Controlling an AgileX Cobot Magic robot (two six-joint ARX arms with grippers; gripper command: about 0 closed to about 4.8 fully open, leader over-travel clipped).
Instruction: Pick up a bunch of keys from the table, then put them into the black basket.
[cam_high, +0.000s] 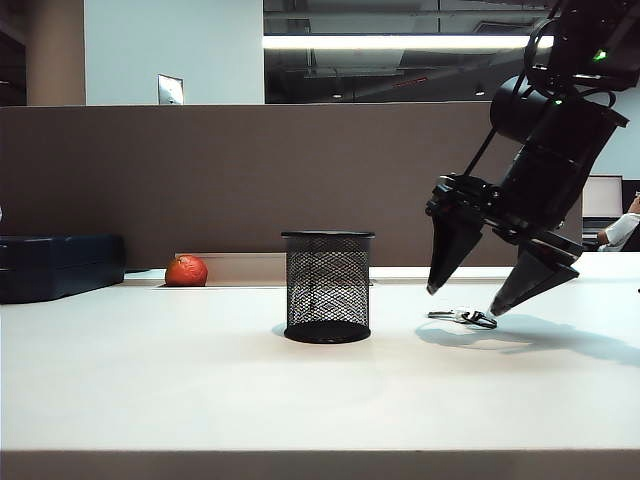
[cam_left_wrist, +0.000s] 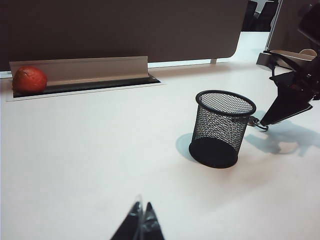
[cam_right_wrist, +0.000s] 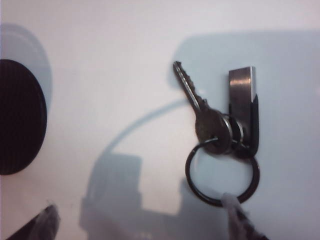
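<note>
Keys (cam_right_wrist: 220, 135) between open right pincer (cam_right_wrist: 145, 222) tips

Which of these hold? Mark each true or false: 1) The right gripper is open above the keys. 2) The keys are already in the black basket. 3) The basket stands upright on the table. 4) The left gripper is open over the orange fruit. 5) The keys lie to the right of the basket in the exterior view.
1) True: the right gripper stands open, its fingertips either side of the bunch of keys.
2) False: the keys lie on the table, outside the black basket.
3) True.
4) False: the left gripper is shut, low over bare table, far from the orange fruit by the partition.
5) True.
</note>
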